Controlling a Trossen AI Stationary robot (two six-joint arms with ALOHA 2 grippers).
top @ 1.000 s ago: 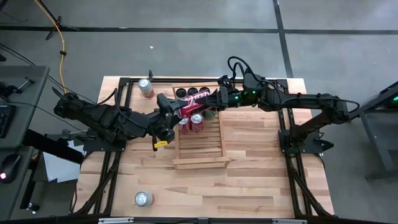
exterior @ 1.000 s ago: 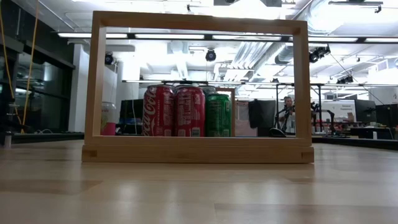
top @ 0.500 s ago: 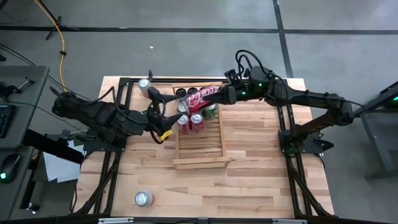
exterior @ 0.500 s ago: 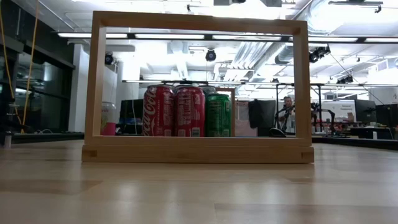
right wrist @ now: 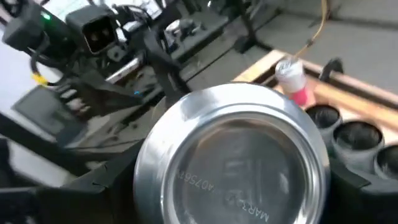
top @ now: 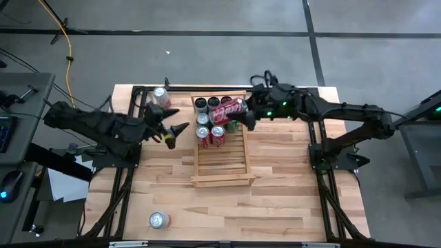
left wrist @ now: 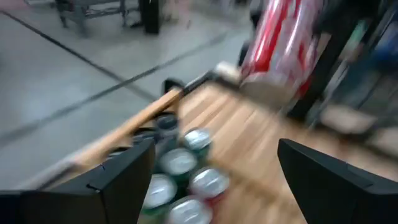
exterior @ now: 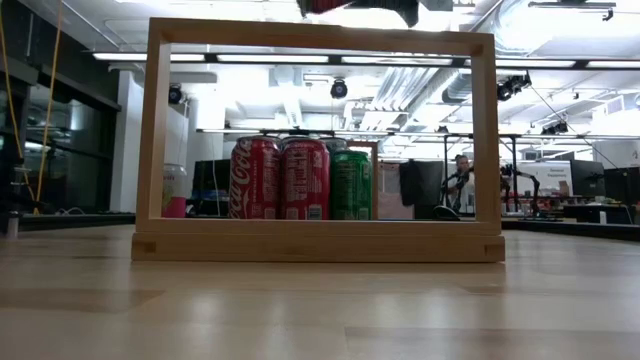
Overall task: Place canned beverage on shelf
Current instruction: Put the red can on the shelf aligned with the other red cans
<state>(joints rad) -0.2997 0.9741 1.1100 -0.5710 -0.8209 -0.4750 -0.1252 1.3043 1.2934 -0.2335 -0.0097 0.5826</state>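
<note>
One red can [top: 229, 108] hung sideways over the shelf [top: 220, 165].
Your right gripper [top: 242, 110] clamped it above the standing cans [top: 212, 127] at the far end; your left gripper [top: 172, 127] sat spread and empty beside. Released tilted, it could have toppled them.

A: What filled the right wrist view?

B: A can [right wrist: 233, 158], seen from its silver bottom, sat between the two dark fingers [right wrist: 102, 186] of the right gripper [right wrist: 233, 180].

A: And behind it?

B: The other arm [right wrist: 93, 37] was farther off. A pink can [right wrist: 292, 81] stood on the table [right wrist: 261, 65], near some dark cans [right wrist: 348, 130].
</note>
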